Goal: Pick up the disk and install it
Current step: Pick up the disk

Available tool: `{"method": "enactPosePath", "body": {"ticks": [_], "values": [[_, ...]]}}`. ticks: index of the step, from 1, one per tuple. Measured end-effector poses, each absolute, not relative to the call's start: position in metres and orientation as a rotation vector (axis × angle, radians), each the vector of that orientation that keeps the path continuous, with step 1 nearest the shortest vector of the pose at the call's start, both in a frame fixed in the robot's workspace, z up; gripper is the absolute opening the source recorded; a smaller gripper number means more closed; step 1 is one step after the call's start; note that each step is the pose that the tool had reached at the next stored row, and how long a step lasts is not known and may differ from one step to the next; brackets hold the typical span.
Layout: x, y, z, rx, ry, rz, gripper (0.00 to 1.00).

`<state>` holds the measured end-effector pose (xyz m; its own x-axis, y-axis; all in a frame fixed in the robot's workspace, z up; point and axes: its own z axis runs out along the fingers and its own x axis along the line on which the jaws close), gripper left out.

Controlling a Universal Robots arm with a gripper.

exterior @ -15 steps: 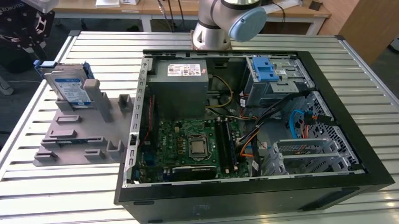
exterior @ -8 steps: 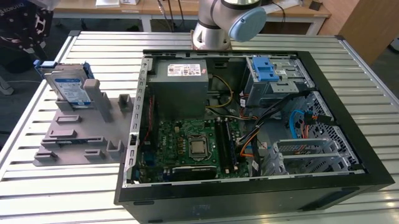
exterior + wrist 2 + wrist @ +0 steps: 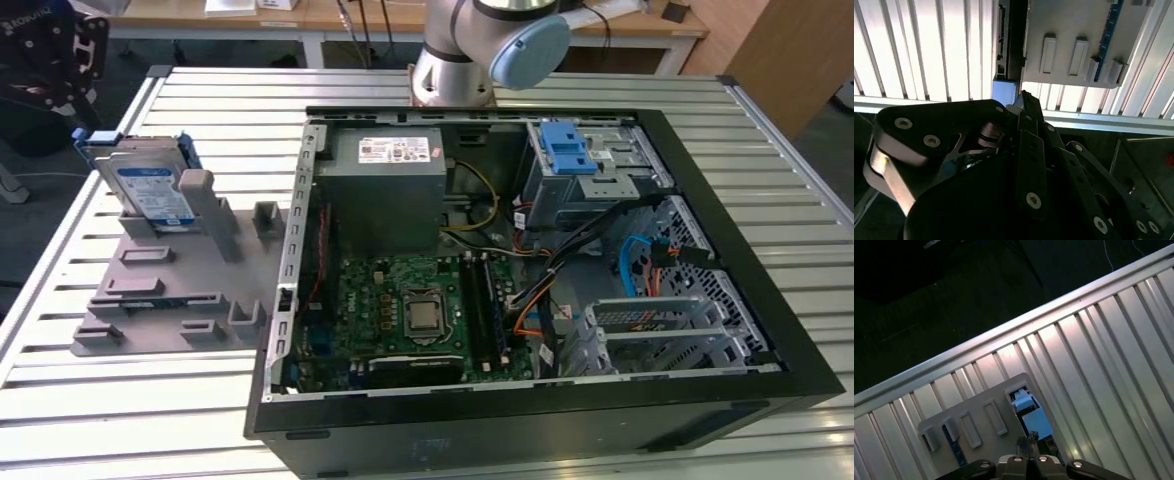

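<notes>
Slatted metal table (image 3: 134, 420) carries an open PC case (image 3: 534, 432) lying on its side, motherboard (image 3: 414, 310) exposed. Grey fixture (image 3: 174, 290) sits just beside the case on the exterior view's left. The disk (image 3: 144, 190) stands on edge in the far end of that fixture, label facing out, blue carrier around it, untouched. In the first wrist view the gripper (image 3: 1027, 442) hangs above the fixture, looking down on its slots. The jaws look pressed together with nothing between them.

Step judged: approach, before the pick. Nothing is installed yet, and the drive cage with the blue latch (image 3: 587, 160) sits in the case's far corner, well apart from the disk. A grasp likely needs the jaws opened and lined up across the disk's thin sides, clear of the fixture posts.
</notes>
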<state>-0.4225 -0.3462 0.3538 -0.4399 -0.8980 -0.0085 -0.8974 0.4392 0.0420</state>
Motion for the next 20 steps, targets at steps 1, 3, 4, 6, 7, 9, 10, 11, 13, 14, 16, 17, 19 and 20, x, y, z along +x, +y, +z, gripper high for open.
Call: {"method": "enactPosePath", "body": {"ticks": [1, 3, 4, 6, 7, 9, 10, 11, 13, 14, 16, 17, 19, 20], "values": [[-0.4225, -0.3462, 0.3537, 1.678, -2.637, -0.062, 0.11], [-0.4225, -0.3462, 0.3536, 1.724, -2.606, -0.062, 0.11], [-0.4225, -0.3462, 0.3535, 1.746, -2.592, -0.062, 0.11], [-0.4225, -0.3461, 0.3533, 1.779, -2.569, -0.061, 0.11], [-0.4225, -0.3459, 0.3532, 1.792, -2.559, -0.061, 0.11], [-0.4225, -0.3458, 0.3531, 1.822, -2.538, -0.060, 0.11], [-0.4225, -0.3458, 0.3529, 1.842, -2.523, -0.060, 0.11], [-0.4225, -0.3458, 0.3529, 1.855, -2.513, -0.060, 0.11], [-0.4225, -0.3458, 0.3525, 1.886, -2.489, -0.058, 0.11], [-0.4225, -0.3458, 0.3524, 1.906, -2.473, -0.058, 0.11], [-0.4225, -0.3458, 0.3522, 1.946, -2.441, -0.057, 0.11], [-0.4225, -0.3457, 0.3520, 1.964, -2.426, -0.057, 0.11], [-0.4225, -0.3426, 0.3513, 1.980, -2.413, -0.056, 0.11], [-0.4225, -0.3395, 0.3508, 1.984, -2.411, -0.055, 0.11]]}}
